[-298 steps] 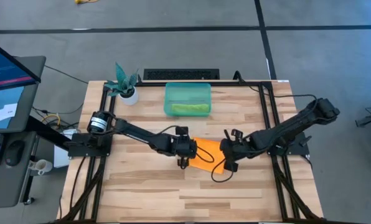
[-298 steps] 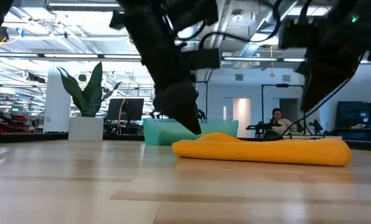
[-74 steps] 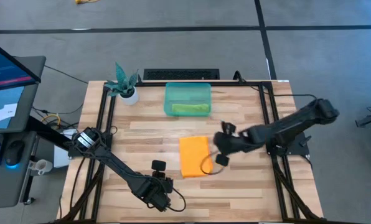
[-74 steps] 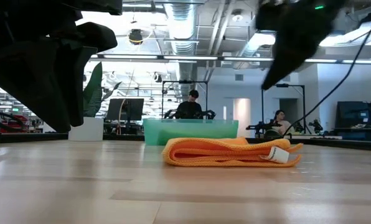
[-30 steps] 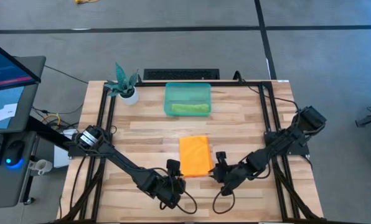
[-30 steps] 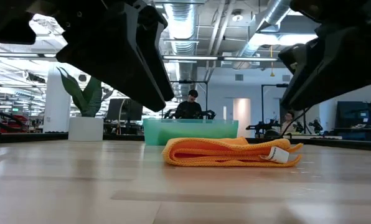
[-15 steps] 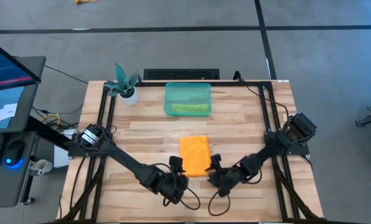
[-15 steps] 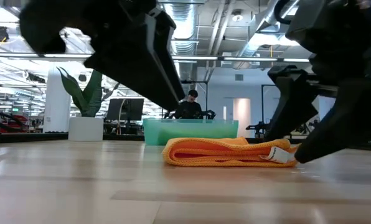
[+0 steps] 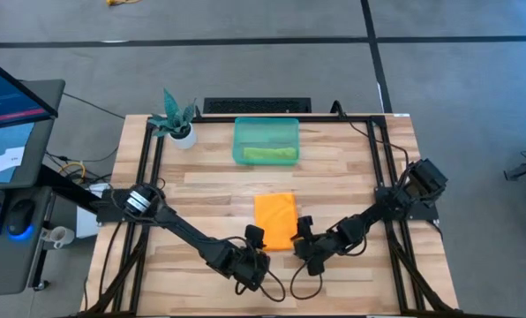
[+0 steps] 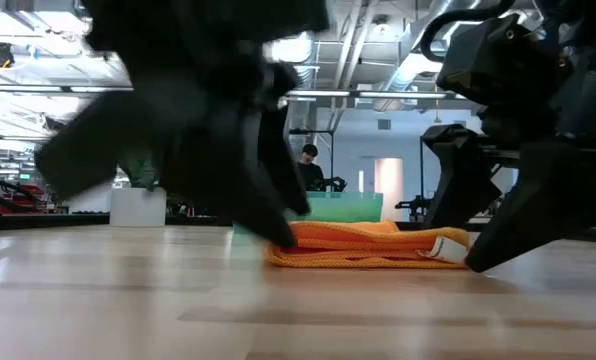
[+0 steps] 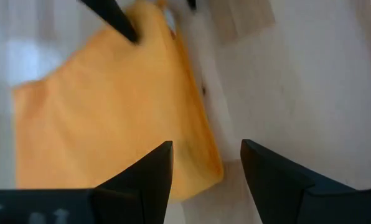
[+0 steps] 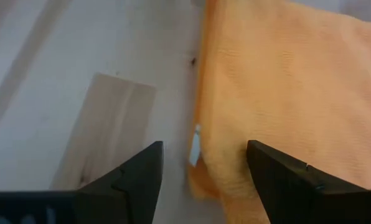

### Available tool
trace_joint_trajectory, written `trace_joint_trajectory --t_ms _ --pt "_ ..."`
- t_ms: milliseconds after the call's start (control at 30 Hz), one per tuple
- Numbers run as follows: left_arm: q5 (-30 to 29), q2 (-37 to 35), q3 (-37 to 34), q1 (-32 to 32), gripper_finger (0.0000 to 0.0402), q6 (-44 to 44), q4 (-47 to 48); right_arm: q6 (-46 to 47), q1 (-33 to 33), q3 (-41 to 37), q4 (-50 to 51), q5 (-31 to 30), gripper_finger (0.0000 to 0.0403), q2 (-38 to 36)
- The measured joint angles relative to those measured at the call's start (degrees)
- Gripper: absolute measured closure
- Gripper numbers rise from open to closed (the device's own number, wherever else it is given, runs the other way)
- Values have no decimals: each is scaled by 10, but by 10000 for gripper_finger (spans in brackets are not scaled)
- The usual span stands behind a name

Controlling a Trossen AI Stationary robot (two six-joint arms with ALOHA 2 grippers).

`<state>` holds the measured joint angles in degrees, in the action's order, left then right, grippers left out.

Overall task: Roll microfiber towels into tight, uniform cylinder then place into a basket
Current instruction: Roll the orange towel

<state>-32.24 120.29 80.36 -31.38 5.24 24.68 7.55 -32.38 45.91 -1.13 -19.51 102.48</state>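
At the near edge of the folded orange towel [image 9: 275, 222], both grippers sit low over the counter [image 9: 351, 168]
Left gripper [image 9: 253, 240] is at the towel's near-left corner and right gripper [image 9: 300, 237] at its near-right corner, each with its fingers spread apart and nothing between them; the wrist views show the towel's corner just ahead of each open pair. The orange towel lies flat, mid-counter, with a small white tag [image 10: 436, 246] at one end. Farther back stands the teal basket [image 9: 266, 141] with the lime green towel [image 9: 270, 154] rolled inside it. A white pot with a teal plant [image 9: 176, 120] stands at the far-left corner
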Motion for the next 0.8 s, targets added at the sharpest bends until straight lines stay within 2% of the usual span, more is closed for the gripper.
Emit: trace_joint_trajectory --t_ms 300,800 --pt "-25 7 0 3 219 -1 6 15 3 0 7 3 148 0" --pt "103 20 3 60 219 -1 24 15 3 0 7 14 148 0"
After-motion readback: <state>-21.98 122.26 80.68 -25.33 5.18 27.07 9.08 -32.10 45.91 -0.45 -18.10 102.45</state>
